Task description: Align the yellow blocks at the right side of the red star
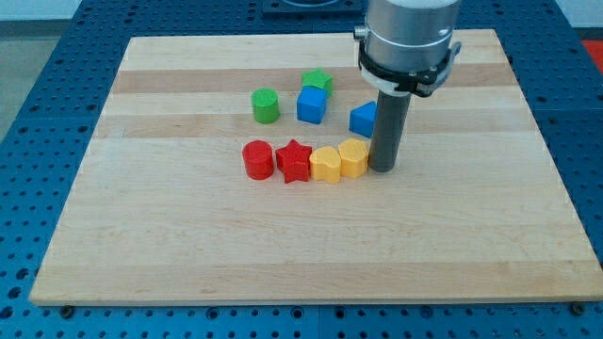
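near the middle of the wooden board a row ran toward the view's right: red cylinder, red star, then two yellow blocks, each touching the next. my tip stood just against the right yellow block's right side. toward the board's top edge sat a green cylinder, green star, blue cube and a blue block partly behind the rod.

The rod perhaps hides part of the blue block.

Pale wood board, matt plastic-looking red star, yellow blocks
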You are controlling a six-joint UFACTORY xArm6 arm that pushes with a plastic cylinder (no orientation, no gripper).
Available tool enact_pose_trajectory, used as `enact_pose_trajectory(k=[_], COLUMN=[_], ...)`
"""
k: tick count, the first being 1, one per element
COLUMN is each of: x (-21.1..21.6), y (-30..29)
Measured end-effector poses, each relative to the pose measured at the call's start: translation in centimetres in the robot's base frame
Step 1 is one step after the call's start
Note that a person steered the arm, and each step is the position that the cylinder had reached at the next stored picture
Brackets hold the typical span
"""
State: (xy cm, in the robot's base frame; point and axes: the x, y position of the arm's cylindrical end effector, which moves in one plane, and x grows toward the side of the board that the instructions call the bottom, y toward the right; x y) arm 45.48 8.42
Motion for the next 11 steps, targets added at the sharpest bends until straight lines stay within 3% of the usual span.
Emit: enact_pose_trajectory(k=[2, 11], x=[-2.6, -1.6], y=[0.4, -1.0])
